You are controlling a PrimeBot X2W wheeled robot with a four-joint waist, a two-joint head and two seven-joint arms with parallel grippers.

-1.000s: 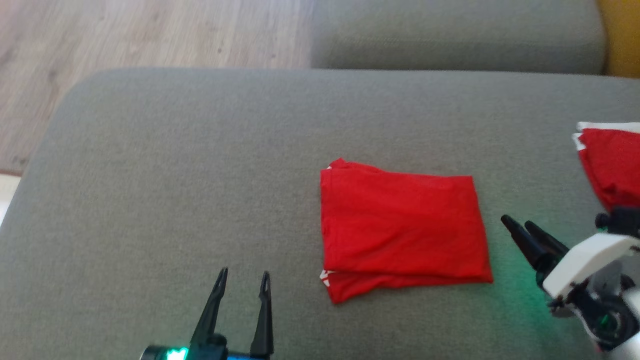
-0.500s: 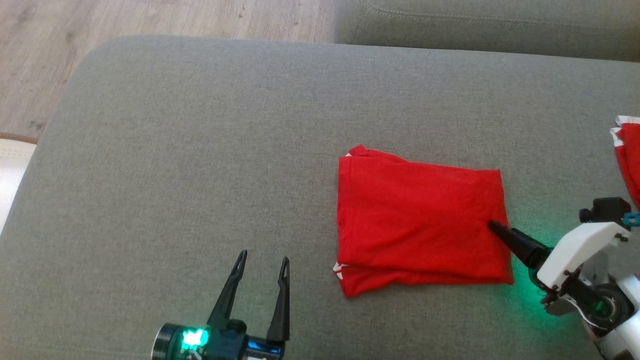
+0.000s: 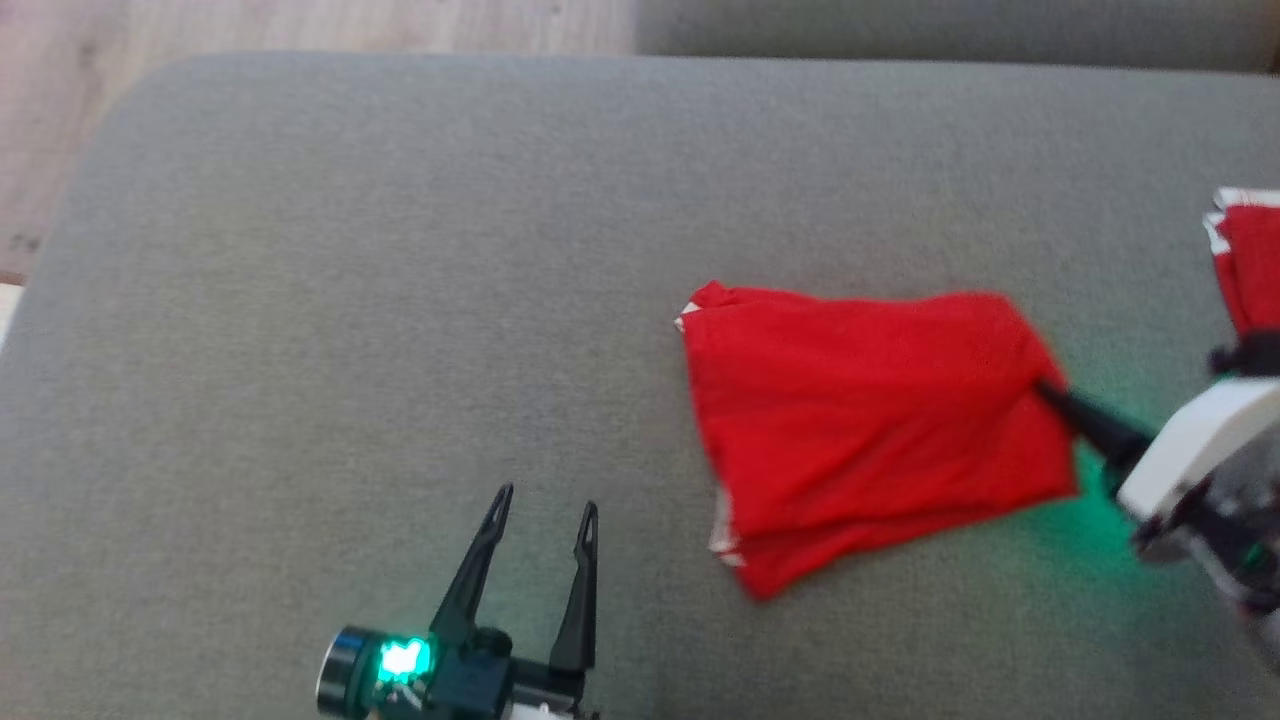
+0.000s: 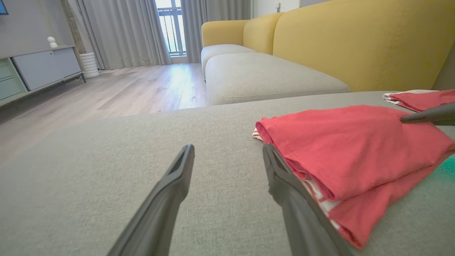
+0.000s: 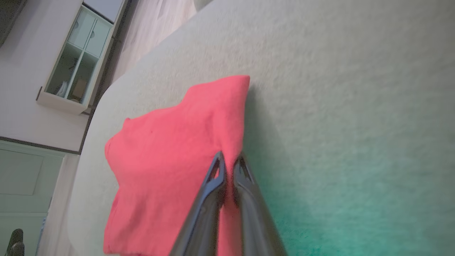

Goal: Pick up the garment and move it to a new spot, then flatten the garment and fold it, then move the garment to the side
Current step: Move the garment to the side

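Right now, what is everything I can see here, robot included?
near cushion: one, grey, under the garments
far cushion: one, grey, beyond the near one
folded garment: one, red, on the near cushion, right of middle
second garment: one, red with white trim, same cushion, far right edge
yellow sofa back: one, yellow, behind the cushions
wooden floor: one, light brown, beyond the cushions
curtains: several folds, grey, by the window
cabinet: one, pale grey, against the wall
left gripper: one, dark, open, over bare cushion
right gripper: one, dark, shut on the folded garment's right edge
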